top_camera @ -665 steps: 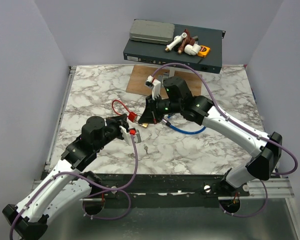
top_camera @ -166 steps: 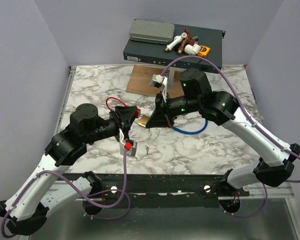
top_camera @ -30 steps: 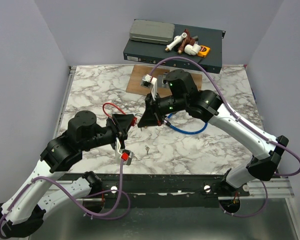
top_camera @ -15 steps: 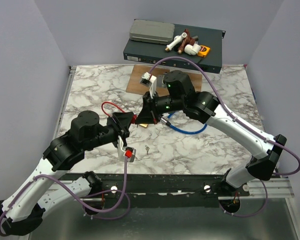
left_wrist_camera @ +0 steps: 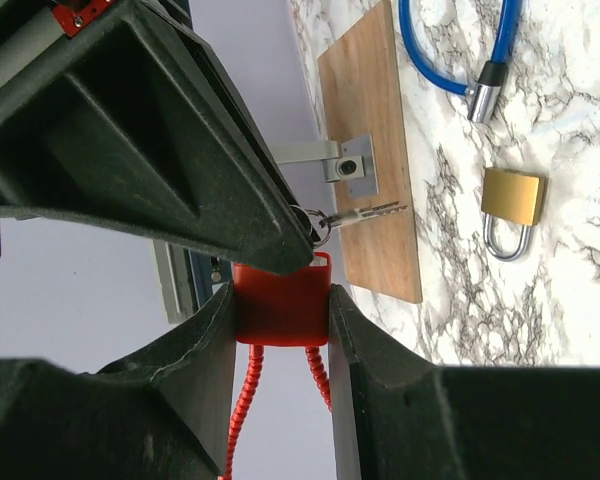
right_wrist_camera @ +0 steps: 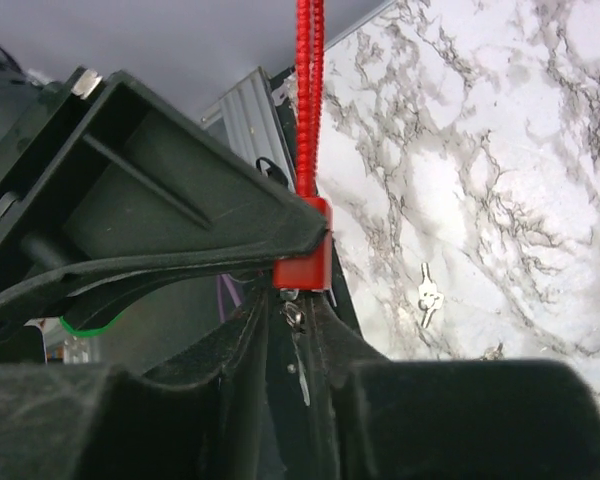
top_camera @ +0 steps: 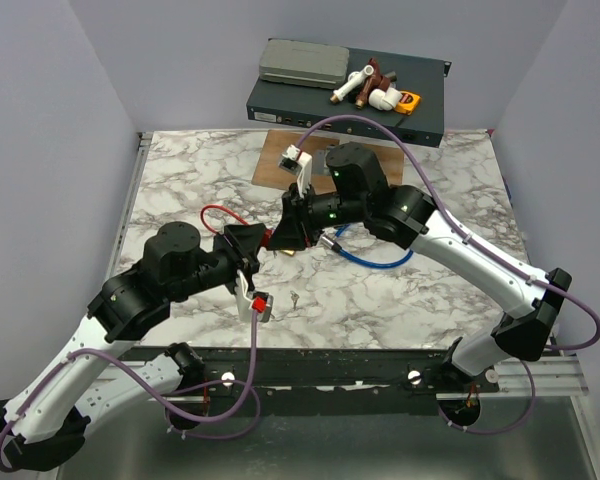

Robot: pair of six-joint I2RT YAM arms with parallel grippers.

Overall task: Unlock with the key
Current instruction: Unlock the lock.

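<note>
A red padlock (left_wrist_camera: 280,305) with a red cable shackle (top_camera: 215,210) is held off the table, my left gripper (left_wrist_camera: 280,330) shut on its body. In the top view the lock (top_camera: 269,238) sits between both grippers at the centre. The key (right_wrist_camera: 296,318) sticks out of the lock's underside (right_wrist_camera: 305,262) on a small ring. My right gripper (right_wrist_camera: 292,330) straddles the key, its jaws slightly parted with a narrow gap on each side. A second key on the same ring (left_wrist_camera: 365,212) pokes out sideways.
A loose key (top_camera: 294,297) lies on the marble near the front. A brass padlock (left_wrist_camera: 510,205) and a blue cable lock (top_camera: 375,262) lie below the grippers. Behind them are a wooden board (top_camera: 280,160) with a metal hasp (left_wrist_camera: 345,165) and a black box (top_camera: 345,100) carrying clutter.
My right gripper's jaws have loosened from a tight pinch on the key to a small gap. Both grippers have risen with the lock.
</note>
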